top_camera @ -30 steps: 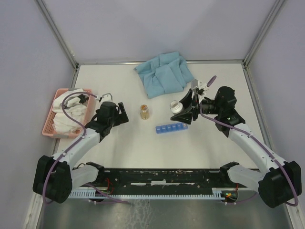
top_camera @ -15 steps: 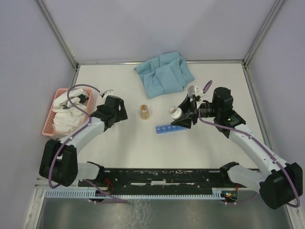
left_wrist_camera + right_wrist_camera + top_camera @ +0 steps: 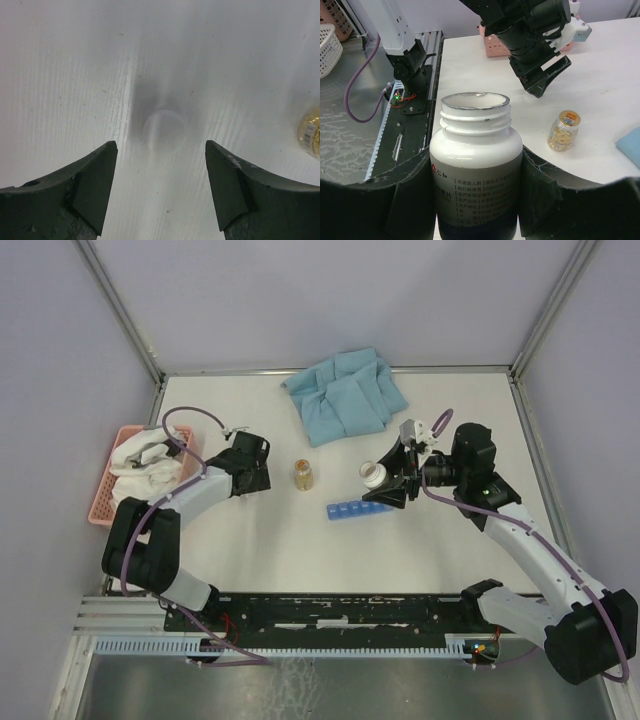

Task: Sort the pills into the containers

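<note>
The bright-blue pill-organiser strip (image 3: 358,509) lies on the white table, its compartments in a row. My right gripper (image 3: 385,480) is shut on a white pill bottle (image 3: 373,474) with no cap, held well above and behind the strip. In the right wrist view the bottle (image 3: 476,165) fills the space between the fingers (image 3: 405,200), mouth open. My left gripper (image 3: 254,466) is open and empty, left of a small amber pill bottle (image 3: 304,474). In the left wrist view the open gripper (image 3: 161,146) hangs over a blurred white round cap (image 3: 163,131). No loose pills show.
A crumpled blue cloth (image 3: 345,395) lies at the back. A pink slatted basket (image 3: 105,496) holding white cloth stands at the left edge. The amber bottle also shows in the left wrist view (image 3: 311,132) and the right wrist view (image 3: 564,131).
My left gripper has moved down a little, toward the table. My right gripper has shifted slightly with the white bottle, nearer the strip.
</note>
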You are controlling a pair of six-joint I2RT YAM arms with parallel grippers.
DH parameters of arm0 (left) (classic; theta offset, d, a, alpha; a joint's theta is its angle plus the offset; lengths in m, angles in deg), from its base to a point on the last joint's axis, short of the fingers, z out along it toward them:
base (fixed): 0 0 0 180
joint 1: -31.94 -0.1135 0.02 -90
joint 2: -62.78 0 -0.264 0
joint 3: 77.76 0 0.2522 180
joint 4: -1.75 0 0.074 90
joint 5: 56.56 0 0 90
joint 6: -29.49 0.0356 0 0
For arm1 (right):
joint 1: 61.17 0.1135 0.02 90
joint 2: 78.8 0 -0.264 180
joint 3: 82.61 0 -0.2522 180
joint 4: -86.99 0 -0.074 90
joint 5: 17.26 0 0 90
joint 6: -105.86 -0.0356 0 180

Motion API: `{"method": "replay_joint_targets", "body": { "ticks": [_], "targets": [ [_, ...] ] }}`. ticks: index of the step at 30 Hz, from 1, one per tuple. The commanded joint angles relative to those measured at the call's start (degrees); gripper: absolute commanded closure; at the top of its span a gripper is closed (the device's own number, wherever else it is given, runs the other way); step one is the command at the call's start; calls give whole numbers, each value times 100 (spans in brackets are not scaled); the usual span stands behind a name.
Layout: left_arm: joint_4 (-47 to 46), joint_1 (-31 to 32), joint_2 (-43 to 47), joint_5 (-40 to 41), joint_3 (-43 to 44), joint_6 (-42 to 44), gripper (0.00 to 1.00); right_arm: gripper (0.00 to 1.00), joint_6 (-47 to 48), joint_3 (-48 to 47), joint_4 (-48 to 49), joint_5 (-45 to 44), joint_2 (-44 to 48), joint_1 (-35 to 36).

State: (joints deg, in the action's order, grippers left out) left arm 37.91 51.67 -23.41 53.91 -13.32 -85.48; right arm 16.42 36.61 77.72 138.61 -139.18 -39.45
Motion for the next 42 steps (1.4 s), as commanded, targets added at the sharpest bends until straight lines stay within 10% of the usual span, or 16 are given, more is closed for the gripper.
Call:
{"method": "replay_joint_targets", "body": {
  "ticks": [1,42],
  "targets": [
    [-6,-4,-194,-120,191,273,23,99,76,-35,116,185,116,-10],
    [-292,-178,-741,-516,248,361,49,99,138,-44,11,225,157,-84]
  ]
}}
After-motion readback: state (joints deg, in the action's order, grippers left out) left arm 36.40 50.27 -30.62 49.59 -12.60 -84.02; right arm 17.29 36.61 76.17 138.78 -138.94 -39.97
